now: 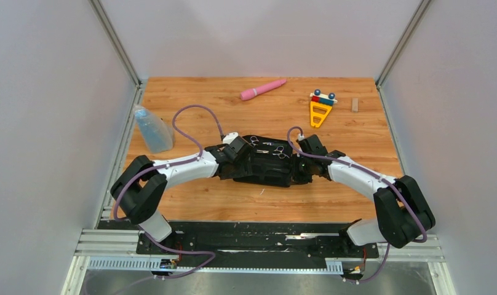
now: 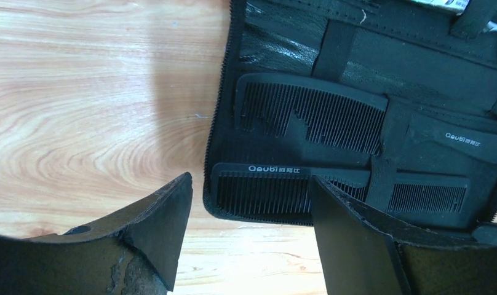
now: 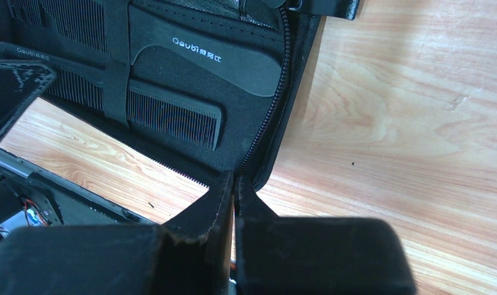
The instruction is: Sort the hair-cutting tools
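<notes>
A black zip case lies open at mid-table. Two silver scissors sit in its far half. Two black combs are tucked under elastic straps in the near half: a wide one and a slim one along the case's edge. The combs show in the right wrist view too. My left gripper hangs open over the slim comb's left end, holding nothing. My right gripper is shut, its tips at the case's right zip corner. Whether they pinch any fabric does not show.
A pink wand lies at the back, with a yellow toy and a small wooden block at the back right. A clear blue bottle stands at the left edge. Grey walls close in three sides.
</notes>
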Available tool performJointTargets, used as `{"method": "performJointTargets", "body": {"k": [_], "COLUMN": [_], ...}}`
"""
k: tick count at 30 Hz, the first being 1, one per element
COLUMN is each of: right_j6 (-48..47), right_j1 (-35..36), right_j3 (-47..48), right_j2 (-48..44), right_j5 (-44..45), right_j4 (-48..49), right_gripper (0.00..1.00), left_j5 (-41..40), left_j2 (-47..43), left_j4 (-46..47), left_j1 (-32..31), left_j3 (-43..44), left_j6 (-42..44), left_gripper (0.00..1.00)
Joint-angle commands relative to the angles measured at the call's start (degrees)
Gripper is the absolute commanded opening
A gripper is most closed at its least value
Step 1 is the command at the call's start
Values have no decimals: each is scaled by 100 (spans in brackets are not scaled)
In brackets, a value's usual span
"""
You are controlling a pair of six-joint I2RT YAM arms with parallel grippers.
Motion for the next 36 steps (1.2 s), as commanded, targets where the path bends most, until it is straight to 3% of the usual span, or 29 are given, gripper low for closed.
{"method": "performJointTargets", "body": {"k": [1, 8, 14, 22, 26, 30, 36], "right_j6": [13, 73, 252, 608, 442, -259, -1446], "right_j1": [7, 13, 95, 314, 578, 533, -120], "right_j3": [25, 45, 30, 0, 271, 890, 2048], "right_j2": [-160, -93, -75, -295, -377, -431, 198], "right_j5": [-72, -209, -329, -489, -524, 199, 706], "right_j4": [317, 358, 370, 248, -68, -636, -771], "right_gripper": [0, 0, 0, 9, 25, 55, 70], "left_j5": [277, 490, -136, -466, -362, -228, 298], "left_j2": [191, 778, 1342, 366, -415, -1352, -2295], "left_j4": [42, -267, -1378, -1146, -947, -625, 221], "left_j1": [-26, -336, -527, -176, 383, 673, 711], "left_j3": [397, 1193, 1977, 1162, 457, -275, -1169], "left_j6": [205, 551, 826, 430, 149, -220, -779], "left_gripper": [77, 73, 84, 95, 100, 100, 100]}}
